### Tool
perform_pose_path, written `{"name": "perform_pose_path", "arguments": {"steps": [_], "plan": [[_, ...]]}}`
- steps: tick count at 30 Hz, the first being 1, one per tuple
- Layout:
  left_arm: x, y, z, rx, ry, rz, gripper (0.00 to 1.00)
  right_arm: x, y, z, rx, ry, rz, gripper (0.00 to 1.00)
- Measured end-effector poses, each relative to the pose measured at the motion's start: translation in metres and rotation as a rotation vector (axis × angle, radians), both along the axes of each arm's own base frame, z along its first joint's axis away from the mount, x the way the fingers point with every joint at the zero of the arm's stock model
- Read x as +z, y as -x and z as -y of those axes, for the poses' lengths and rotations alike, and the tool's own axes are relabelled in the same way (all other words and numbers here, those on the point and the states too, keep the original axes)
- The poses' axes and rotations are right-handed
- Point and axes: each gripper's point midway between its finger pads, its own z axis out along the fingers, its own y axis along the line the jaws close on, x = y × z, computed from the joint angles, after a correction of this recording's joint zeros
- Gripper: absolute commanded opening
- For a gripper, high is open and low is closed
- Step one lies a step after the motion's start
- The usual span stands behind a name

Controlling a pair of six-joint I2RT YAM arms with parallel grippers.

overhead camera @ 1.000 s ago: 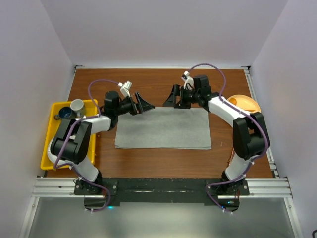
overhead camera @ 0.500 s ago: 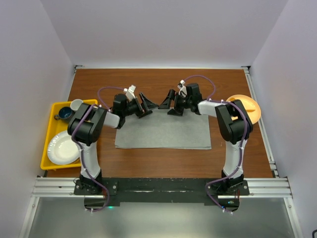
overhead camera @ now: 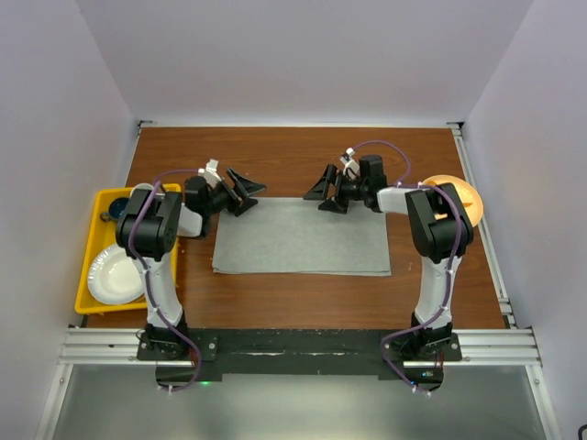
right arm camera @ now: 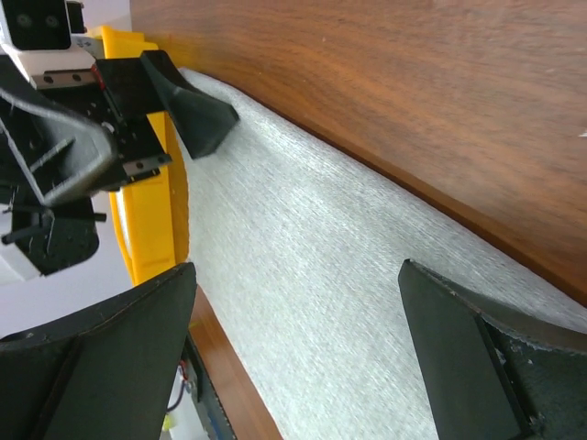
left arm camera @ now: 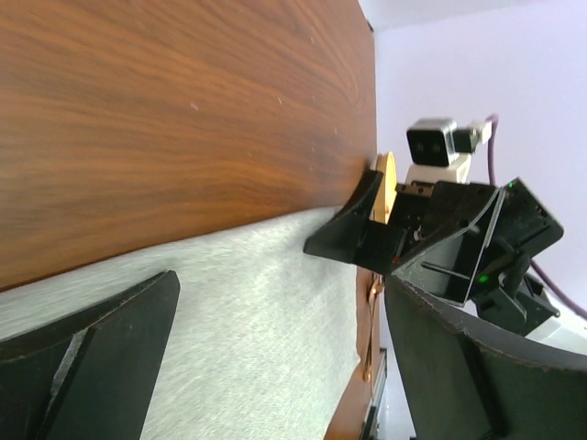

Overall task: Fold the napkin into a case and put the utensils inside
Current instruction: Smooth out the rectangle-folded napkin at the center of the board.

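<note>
Left jaws and right jaws are both spread wide, holding nothing, and face each other over the far edge of the napkin [overhead camera: 301, 236], which lies flat on the counter [overhead camera: 303, 151]. Only the left wrist view shows a thin copper utensil [left arm camera: 370, 323] beside the napkin; from above the right arm [overhead camera: 431, 229] hides it. A yellow tray [overhead camera: 92, 229] sits left.

Orange plate [overhead camera: 458, 192] half hidden behind right arm [overhead camera: 438, 225]; yellow tray [overhead camera: 92, 247] far corner under left arm [overhead camera: 151, 229]; spoon [left arm camera: 370, 330] only thin blurred sliver.
</note>
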Motion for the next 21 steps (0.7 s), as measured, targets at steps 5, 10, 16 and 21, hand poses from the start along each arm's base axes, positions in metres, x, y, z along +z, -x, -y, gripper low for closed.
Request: {"name": "perform_pose_path", "arguments": {"steps": [5, 10, 16, 21], "plan": [[0.000, -0.009, -0.036, 0.082, -0.007, -0.005, 1.00, 0.000, -0.001, 0.006, 0.013, 0.001, 0.013, 0.98], [0.004, -0.012, -0.047, 0.100, -0.007, -0.006, 1.00, 0.003, 0.000, 0.005, 0.019, -0.001, 0.016, 0.98], [0.040, -0.002, -0.020, 0.027, 0.006, 0.074, 1.00, 0.027, -0.002, -0.013, -0.023, -0.041, 0.002, 0.98], [0.056, 0.001, 0.004, -0.006, 0.014, 0.117, 1.00, 0.063, -0.004, -0.063, -0.012, -0.126, 0.036, 0.98]]}}
